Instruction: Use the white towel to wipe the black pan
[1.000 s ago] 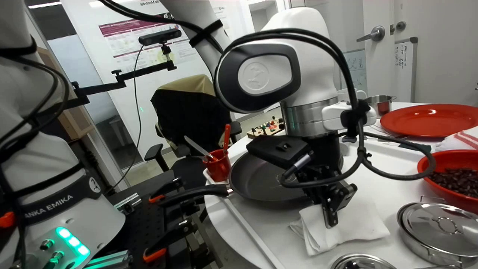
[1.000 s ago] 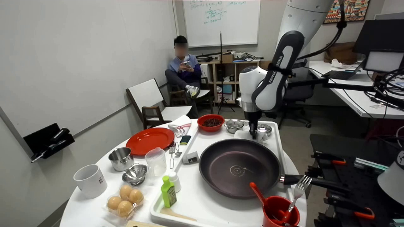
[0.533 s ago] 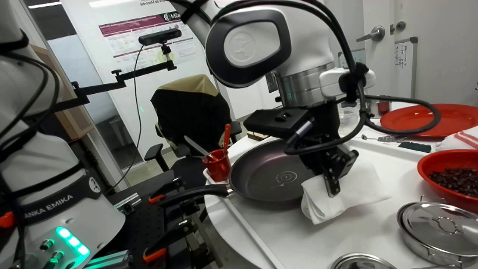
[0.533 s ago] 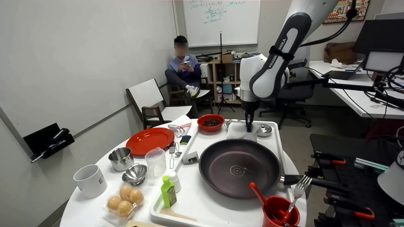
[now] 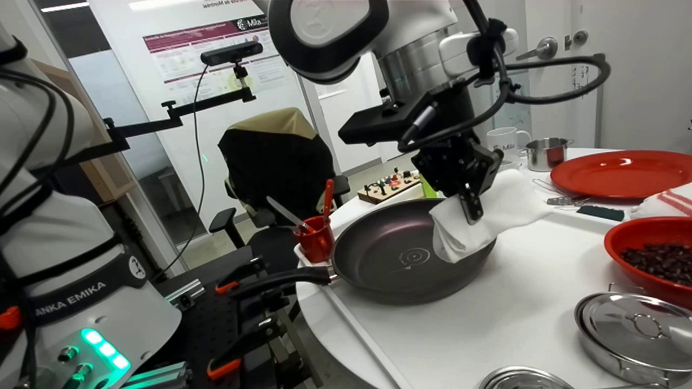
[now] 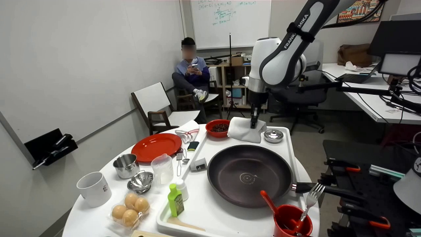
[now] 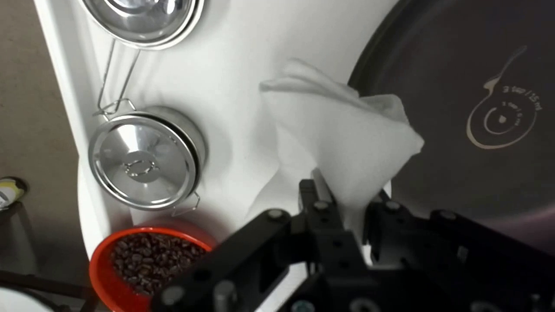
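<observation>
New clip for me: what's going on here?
A robot arm has its gripper shut on a white towel, holding it up over the white tray, close to the black pan. In an exterior view a strip of tray shows between towel and pan, so no wiping is happening at this moment; it may well come next. In the background sits a person who seems to hold a phone.

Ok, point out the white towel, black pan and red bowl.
White towel point(image 7: 336, 134), wrist view: middle of the cloth.
Black pan point(image 6: 248, 178), in an exterior view: inner base.
Red bowl point(image 5: 652, 231), in an exterior view: inner wall.
</observation>
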Tool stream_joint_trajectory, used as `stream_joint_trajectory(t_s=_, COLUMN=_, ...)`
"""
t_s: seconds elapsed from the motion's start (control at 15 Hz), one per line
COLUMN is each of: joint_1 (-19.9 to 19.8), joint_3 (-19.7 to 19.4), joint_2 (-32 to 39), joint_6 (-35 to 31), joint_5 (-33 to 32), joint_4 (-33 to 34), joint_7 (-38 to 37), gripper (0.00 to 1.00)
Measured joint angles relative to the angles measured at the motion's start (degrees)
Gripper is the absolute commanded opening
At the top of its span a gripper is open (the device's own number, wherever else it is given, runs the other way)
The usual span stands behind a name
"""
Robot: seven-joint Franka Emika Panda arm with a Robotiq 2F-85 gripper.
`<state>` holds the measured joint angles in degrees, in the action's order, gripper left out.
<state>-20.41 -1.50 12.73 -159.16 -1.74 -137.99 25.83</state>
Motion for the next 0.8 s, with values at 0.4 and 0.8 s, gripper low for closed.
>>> stream_joint_trajectory(t_s=0.4, joint_1=3.22, joint_3=1.24, joint_2=-5.07, joint_6=0.25, joint_5=2.77, joint_4=-4.18, joint_7=2.96, gripper=0.09)
stream_joint_trajectory(t_s=0.8, joint_1=8.77, joint_3=-1.55, joint_2=-1.87, joint_6=0.39, joint_5=-6.03, joint_4=-7.64, joint_7=-2.38, gripper=0.09)
